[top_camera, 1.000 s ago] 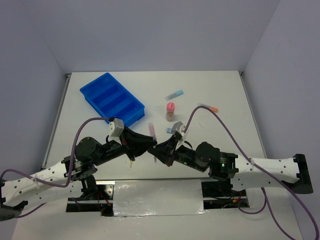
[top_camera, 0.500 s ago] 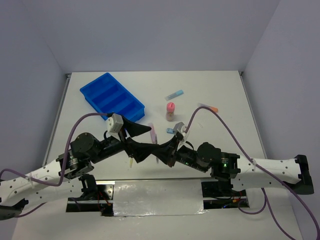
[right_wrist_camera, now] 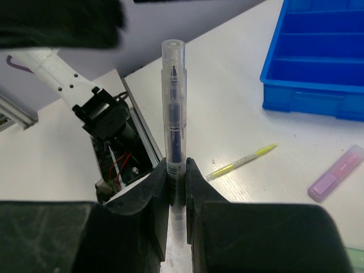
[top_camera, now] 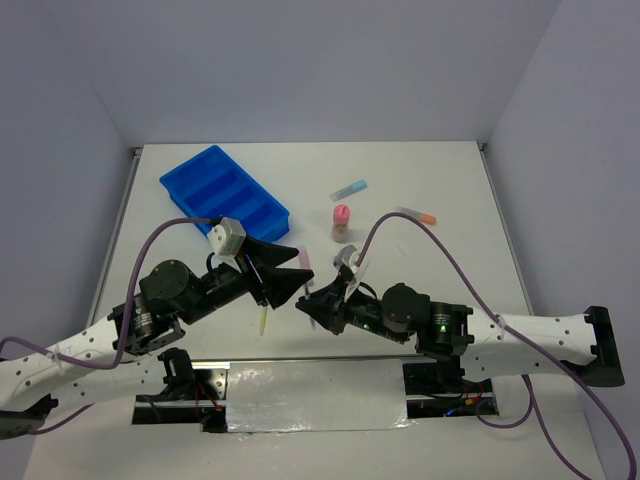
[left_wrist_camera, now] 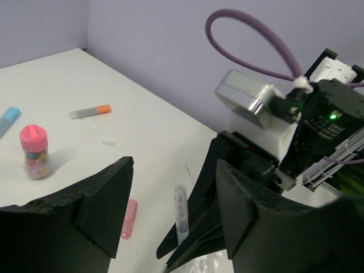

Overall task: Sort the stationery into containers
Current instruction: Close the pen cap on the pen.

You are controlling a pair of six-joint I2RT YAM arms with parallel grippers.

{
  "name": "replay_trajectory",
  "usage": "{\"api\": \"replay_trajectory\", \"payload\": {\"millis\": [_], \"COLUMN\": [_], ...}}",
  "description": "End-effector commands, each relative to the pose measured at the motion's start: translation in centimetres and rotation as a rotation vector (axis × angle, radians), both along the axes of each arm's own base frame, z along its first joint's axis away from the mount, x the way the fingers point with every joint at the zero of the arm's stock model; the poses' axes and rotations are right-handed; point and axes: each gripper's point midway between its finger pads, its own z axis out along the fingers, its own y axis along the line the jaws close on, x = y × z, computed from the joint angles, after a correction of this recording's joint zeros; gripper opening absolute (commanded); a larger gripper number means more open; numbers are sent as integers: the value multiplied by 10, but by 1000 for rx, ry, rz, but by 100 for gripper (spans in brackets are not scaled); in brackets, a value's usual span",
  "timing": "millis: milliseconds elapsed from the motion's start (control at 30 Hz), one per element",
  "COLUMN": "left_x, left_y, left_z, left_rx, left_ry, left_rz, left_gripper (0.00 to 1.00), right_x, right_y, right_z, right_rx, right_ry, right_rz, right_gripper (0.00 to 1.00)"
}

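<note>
My right gripper is shut on a clear-barrelled dark pen, which stands up out of its fingers. In the left wrist view the same pen shows between my left gripper's wide-open jaws, touching neither. Seen from above, the left gripper faces the right gripper near the table's front. The blue tray lies at the back left. A pink stick, a yellow pencil, a pink-capped bottle, a blue stick and a grey-orange stick lie on the table.
Both arm bases and a metal plate sit at the near edge. Purple cables loop over the table. Walls close in the left, back and right sides.
My left gripper has gone from shut to open and drawn back slightly to the left. The pen stays in the right gripper, which has hardly moved.
</note>
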Motion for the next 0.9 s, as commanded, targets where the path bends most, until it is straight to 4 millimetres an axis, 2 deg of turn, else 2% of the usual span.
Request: {"api": "replay_trajectory", "payload": {"millis": [0, 167, 367, 433, 467, 533, 600, 733, 767, 867], "left_x": [3, 3, 0, -1, -1, -2, 0, 0, -1, 0], "left_y": [7, 10, 4, 2, 0, -1, -2, -6, -7, -10], "left_z": [9, 6, 2, 2, 0, -2, -5, -8, -9, -12], "left_rx": [-30, -32, -29, -30, -25, -22, -15, -1, 2, 21], "left_ry": [-16, -13, -7, -6, -3, 2, 11, 20, 21, 33], "left_rz": [35, 41, 12, -1, -2, -8, -2, -12, -16, -24], "left_gripper": [70, 62, 61, 55, 49, 45, 35, 25, 16, 0], "right_x": [3, 1, 2, 3, 3, 4, 5, 5, 6, 8], "right_y": [1, 4, 6, 6, 6, 6, 6, 7, 7, 7], "right_z": [32, 34, 37, 38, 38, 41, 42, 46, 48, 57], "right_rx": [63, 69, 66, 65, 63, 71, 74, 78, 78, 92], "right_ry": [-20, -19, -25, -26, -27, -29, -29, -33, -36, -52], "right_rz": [-9, 5, 0, -3, -6, -8, -12, -15, -17, -26], "right_gripper": [0, 0, 0, 0, 0, 0, 0, 0, 0, 0]}}
